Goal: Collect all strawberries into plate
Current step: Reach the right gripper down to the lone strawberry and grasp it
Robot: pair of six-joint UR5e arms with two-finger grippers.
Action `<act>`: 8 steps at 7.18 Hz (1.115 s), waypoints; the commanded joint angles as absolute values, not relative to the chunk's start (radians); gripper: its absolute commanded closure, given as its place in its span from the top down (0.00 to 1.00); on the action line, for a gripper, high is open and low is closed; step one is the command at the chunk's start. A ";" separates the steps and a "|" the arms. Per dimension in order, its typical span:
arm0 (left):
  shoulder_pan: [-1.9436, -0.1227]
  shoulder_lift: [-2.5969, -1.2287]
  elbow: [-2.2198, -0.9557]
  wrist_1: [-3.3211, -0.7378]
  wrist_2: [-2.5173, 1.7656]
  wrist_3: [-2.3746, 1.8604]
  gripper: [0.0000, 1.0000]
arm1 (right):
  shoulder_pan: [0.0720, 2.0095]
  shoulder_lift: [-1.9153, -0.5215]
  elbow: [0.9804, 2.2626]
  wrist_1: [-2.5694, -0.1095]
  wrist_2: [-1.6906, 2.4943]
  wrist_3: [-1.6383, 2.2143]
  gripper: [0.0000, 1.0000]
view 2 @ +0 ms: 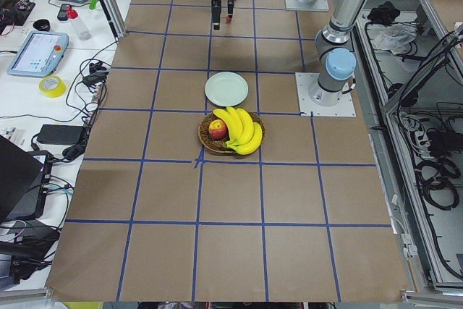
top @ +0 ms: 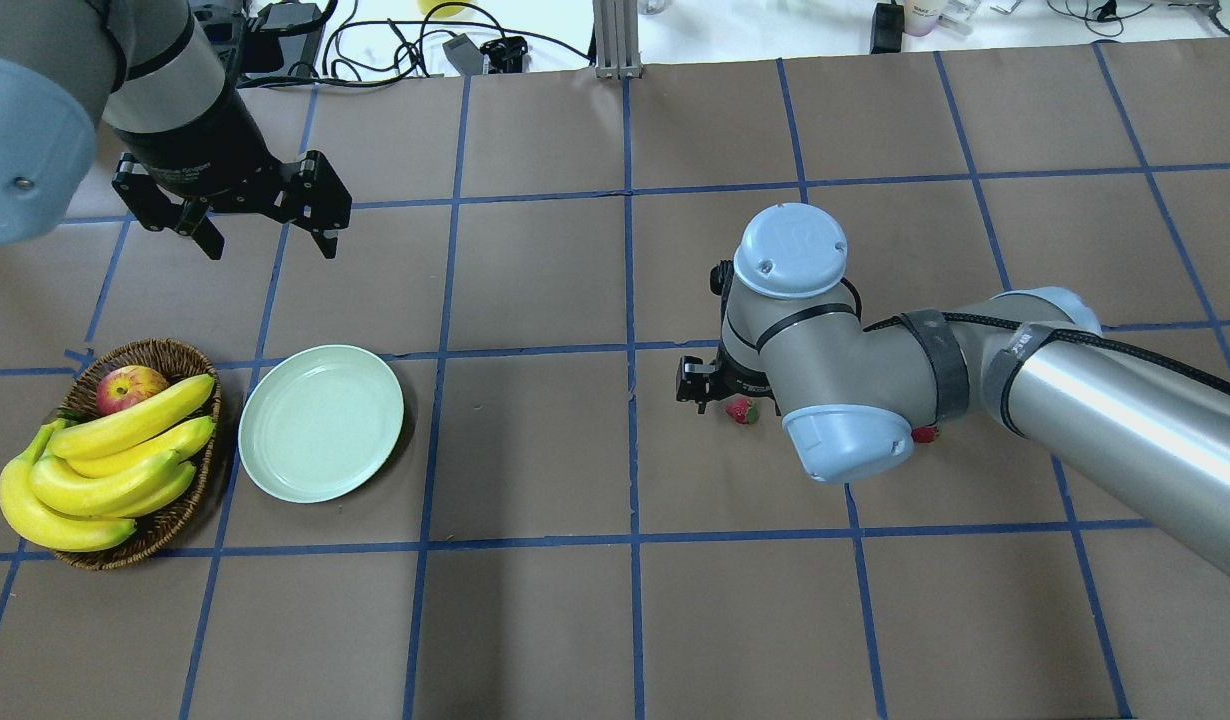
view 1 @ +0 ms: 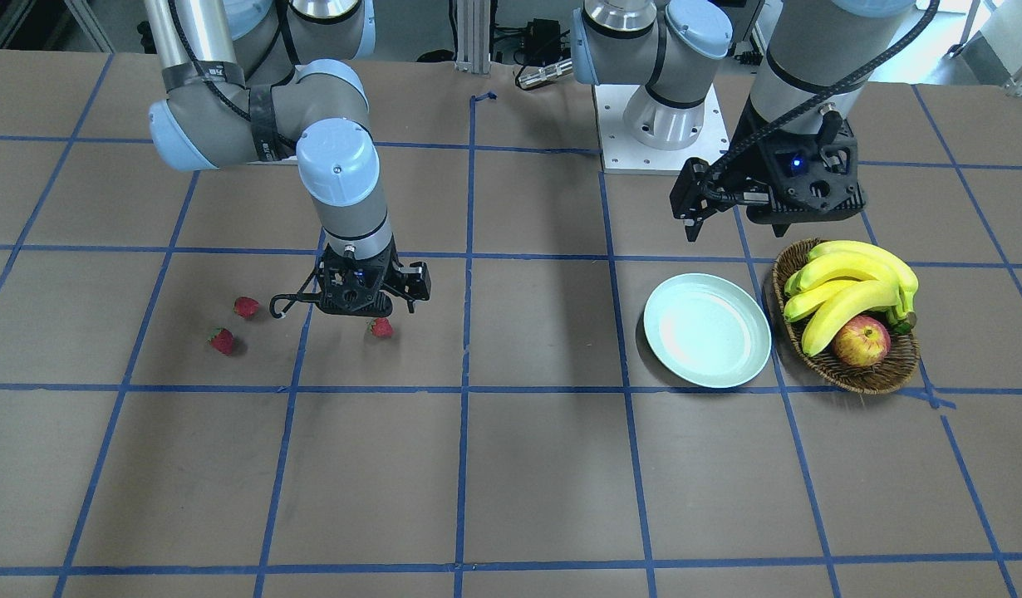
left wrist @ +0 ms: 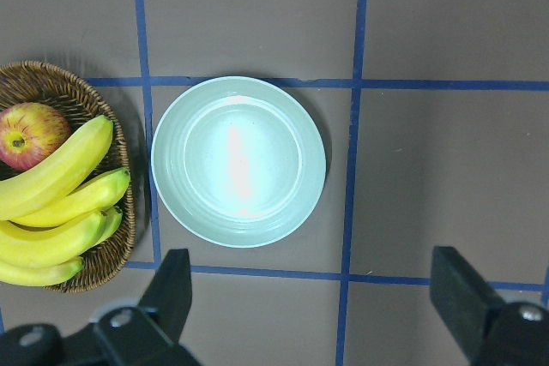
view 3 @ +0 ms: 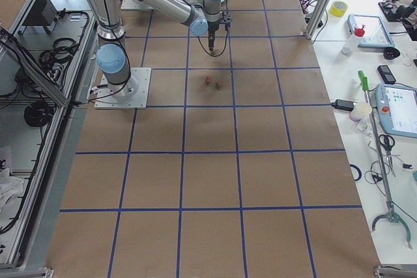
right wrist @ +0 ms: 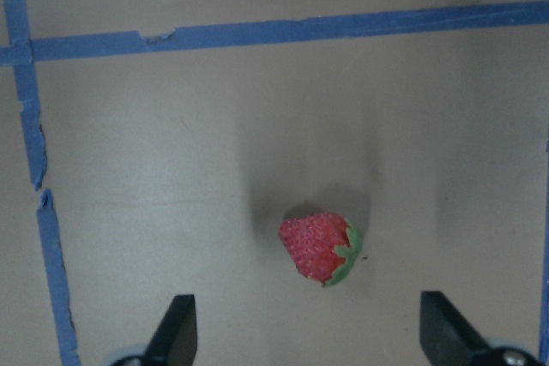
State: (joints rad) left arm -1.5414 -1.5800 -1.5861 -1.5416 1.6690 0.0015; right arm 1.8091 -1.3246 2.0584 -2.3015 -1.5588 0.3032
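Three small red strawberries lie on the brown table. One strawberry [view 1: 381,327] lies right under my right gripper [view 1: 370,314]; the right wrist view shows it [right wrist: 320,248] on the table between the open fingers [right wrist: 176,327], untouched. Two more strawberries [view 1: 246,307] [view 1: 222,340] lie beyond the gripper, further from the plate. The pale mint-green plate [view 1: 707,330] holds nothing and shows in the left wrist view [left wrist: 238,160]. My left gripper [top: 270,240] hangs open and empty above the table, beyond the plate.
A brown wicker basket [view 1: 860,384] with bananas [view 1: 852,282] and a red-yellow apple [view 1: 861,341] stands right beside the plate. Blue tape lines grid the table. My right arm's wrist [top: 845,440] hides part of one strawberry in the overhead view.
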 commanded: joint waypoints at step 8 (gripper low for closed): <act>-1.540 -1.575 -1.608 -1.534 1.695 0.002 1.00 | 1.809 -1.238 2.040 -2.396 -1.585 0.308 0.00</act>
State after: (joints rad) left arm -1.5405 -1.5765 -1.6069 -1.5346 1.6891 0.0014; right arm 1.8086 -1.2334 2.0465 -2.3956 -1.5922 0.3013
